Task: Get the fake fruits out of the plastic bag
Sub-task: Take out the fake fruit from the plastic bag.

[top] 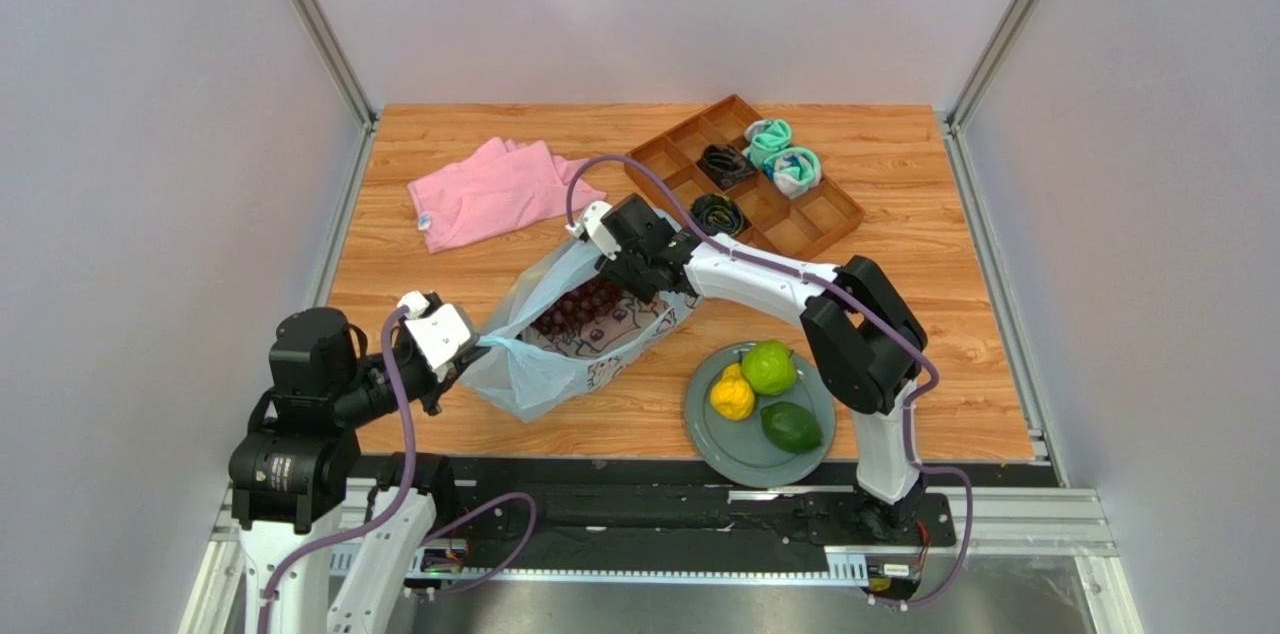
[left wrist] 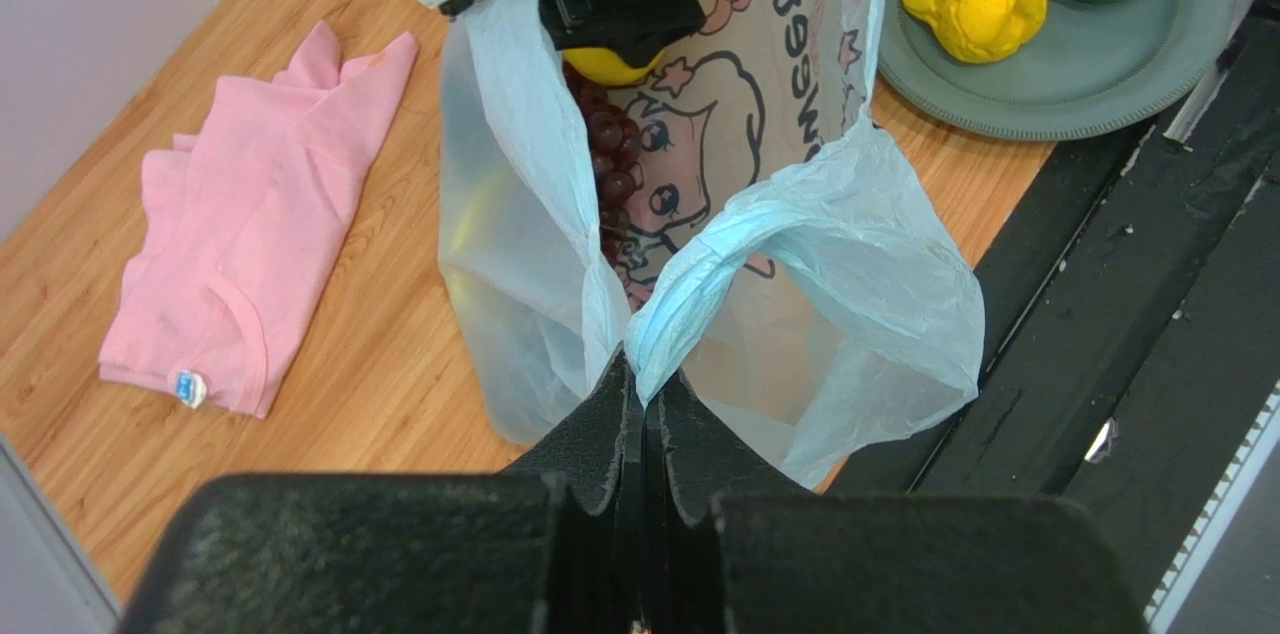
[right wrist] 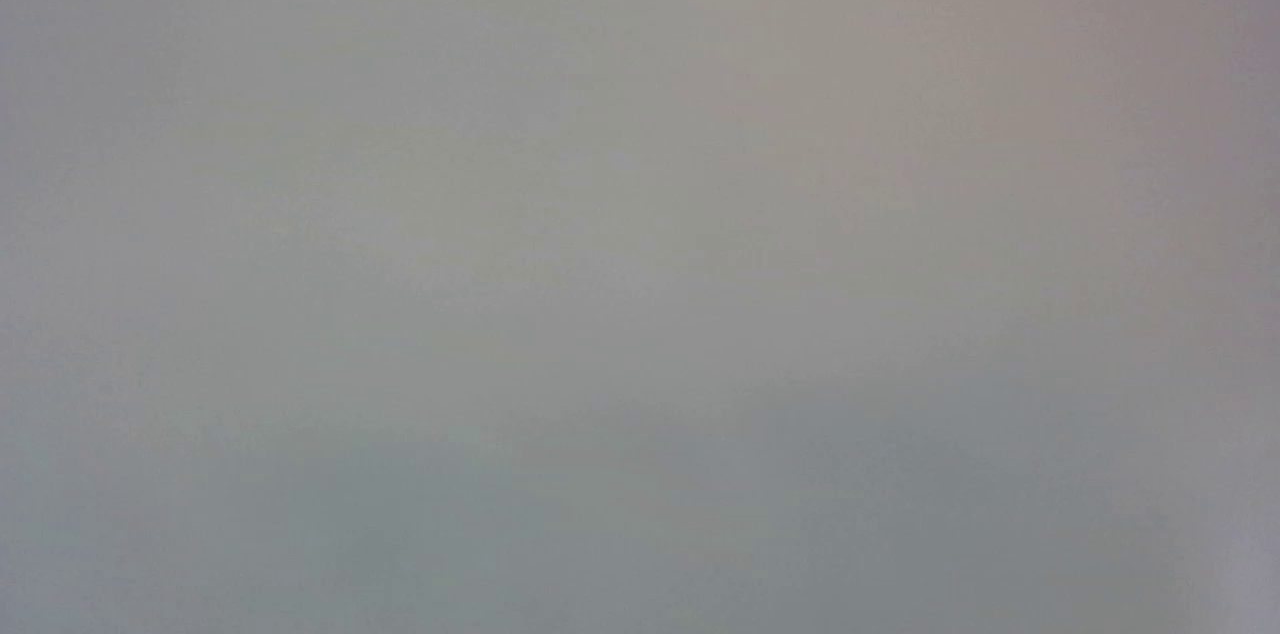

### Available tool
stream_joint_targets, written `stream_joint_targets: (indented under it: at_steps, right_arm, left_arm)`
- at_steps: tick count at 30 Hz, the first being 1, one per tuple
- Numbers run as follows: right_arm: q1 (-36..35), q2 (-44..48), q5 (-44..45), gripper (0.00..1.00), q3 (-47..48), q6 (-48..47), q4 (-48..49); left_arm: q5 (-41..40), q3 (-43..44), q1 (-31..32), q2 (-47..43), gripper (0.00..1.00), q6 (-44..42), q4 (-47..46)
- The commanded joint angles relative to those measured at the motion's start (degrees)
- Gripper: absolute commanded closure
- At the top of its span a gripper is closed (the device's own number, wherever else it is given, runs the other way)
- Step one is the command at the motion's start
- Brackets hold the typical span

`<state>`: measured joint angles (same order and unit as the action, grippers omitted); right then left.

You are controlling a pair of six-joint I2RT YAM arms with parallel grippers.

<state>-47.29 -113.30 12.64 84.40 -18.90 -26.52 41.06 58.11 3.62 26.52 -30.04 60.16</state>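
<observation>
At the table's (top: 932,214) 8 o'clock the left gripper (left wrist: 643,402) pinches tight on a handle (left wrist: 706,267) of the plastic bag (left wrist: 887,289), which lies mid-table holding the grape bunch (left wrist: 609,154), with the right gripper (top: 628,271) buried in its 1 o'clock end, jaw spread impossible to tell, and at 5 o'clock the plate (top: 706,436) carries the lemon (top: 732,394), apple (top: 768,366) and avocado (top: 790,427).

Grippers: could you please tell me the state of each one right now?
Left gripper: shut on a handle of the plastic bag.
Right gripper: inside the bag's mouth; cannot tell.
</observation>
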Motion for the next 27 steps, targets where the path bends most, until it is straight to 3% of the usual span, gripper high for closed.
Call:
stream_joint_targets:
  at_steps: [1, 6, 11, 19, 23, 27]
  right_arm:
    - [0.09, 0.35, -3.15, 0.77, 3.22, 0.44, -0.37]
    - [0.09, 5.79, -5.78, 0.91, 2.27, 1.31, -2.91]
    - [-1.31, 17.83, -11.85, 0.96, -4.06, 2.02, -6.7]
    - [-2.55, 34.35, -29.66, 0.97, -14.26, -0.87, -13.37]
    - [-2.55, 42.71, -31.72, 0.96, -17.78, -7.71, -11.71]
    - [-2.63, 52.35, -30.31, 0.96, -18.12, -16.05, -20.19]
  left_arm:
    - [1.83, 0.34, -0.37, 0.11, 1.0, 0.42, -1.54]
    - [1.74, 0.25, -0.37, -0.16, 1.0, 0.77, -1.36]
    - [2.53, -0.27, -0.37, -0.25, 1.0, 0.69, -1.19]
    - [3.76, -0.36, -0.37, 2.47, 1.0, 0.51, -2.15]
    - [4.2, -0.45, -0.37, 4.5, 1.0, 0.69, -2.94]
    - [3.77, -0.54, -0.37, 5.82, 1.0, 0.69, -3.3]
